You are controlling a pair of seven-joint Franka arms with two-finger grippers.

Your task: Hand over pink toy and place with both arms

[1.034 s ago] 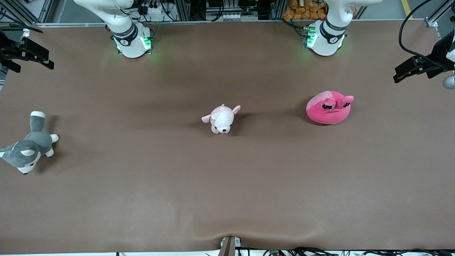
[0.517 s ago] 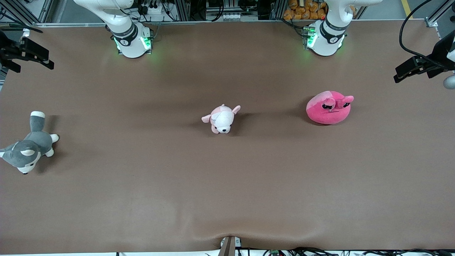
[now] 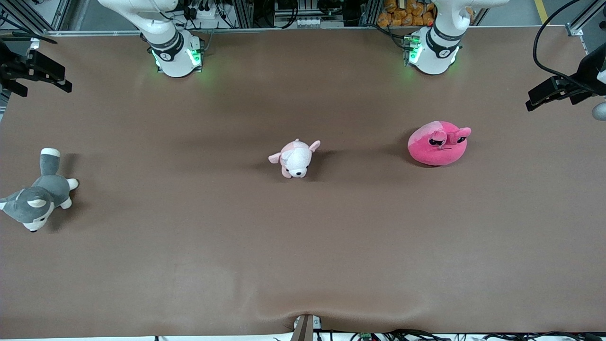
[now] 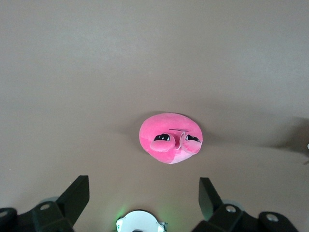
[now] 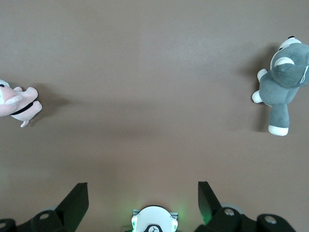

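The pink toy (image 3: 438, 144), a round hot-pink plush with dark half-lidded eyes, lies on the brown table toward the left arm's end. It sits mid-picture in the left wrist view (image 4: 170, 137). My left gripper (image 4: 144, 186) hangs high over the table in front of its own base, open, with nothing between its fingers. In the front view it shows at the edge by the left arm's end (image 3: 544, 94). My right gripper (image 5: 143, 191) hangs high over the table in front of the right arm's base, open and empty, and shows at the other edge of the front view (image 3: 47, 76).
A pale pink-and-white puppy plush (image 3: 296, 158) lies at mid-table. A grey-and-white dog plush (image 3: 35, 196) lies at the right arm's end. The two arm bases (image 3: 177, 57) (image 3: 433, 52) stand along the table's edge farthest from the front camera.
The left gripper has shifted very slightly at the edge of the front view. The toys and the right arm have not moved.
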